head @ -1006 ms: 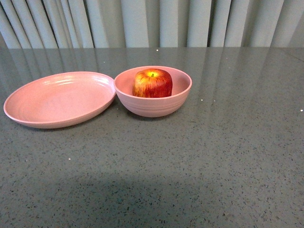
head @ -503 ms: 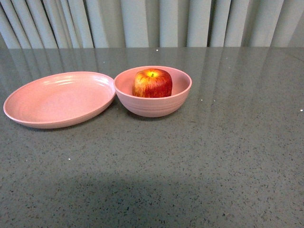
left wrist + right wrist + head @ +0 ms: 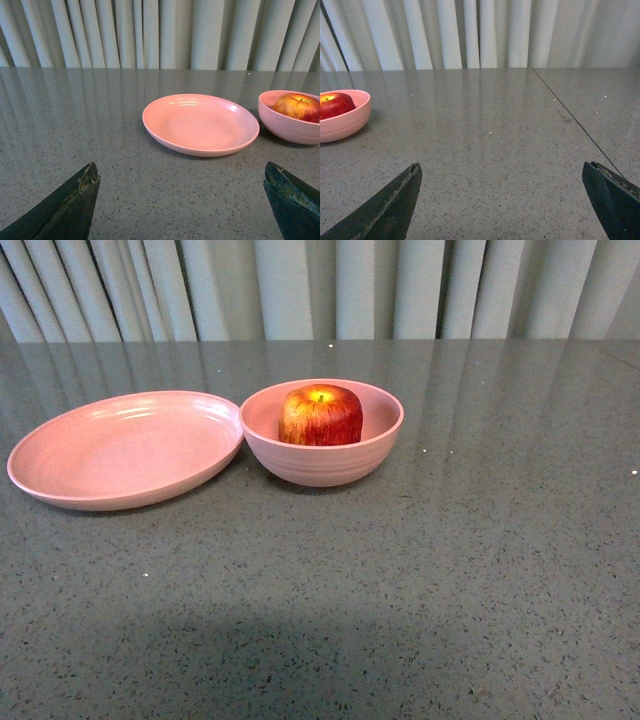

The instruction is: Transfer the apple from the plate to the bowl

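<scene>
The red apple (image 3: 321, 415) with yellow streaks sits inside the deep pink bowl (image 3: 322, 462) at the table's middle. The shallow pink plate (image 3: 125, 447) lies just left of the bowl, empty, its rim close to the bowl's side. Neither arm shows in the front view. My left gripper (image 3: 181, 172) is open and empty, low over the table well short of the plate (image 3: 200, 122), with the bowl (image 3: 287, 127) and apple (image 3: 297, 106) beyond. My right gripper (image 3: 501, 172) is open and empty over bare table, far from the bowl (image 3: 342, 122) and apple (image 3: 335, 105).
The grey speckled tabletop (image 3: 400, 580) stretches around the dishes. A pleated curtain (image 3: 320, 285) hangs behind the table's far edge. A thin seam (image 3: 575, 120) runs across the table in the right wrist view.
</scene>
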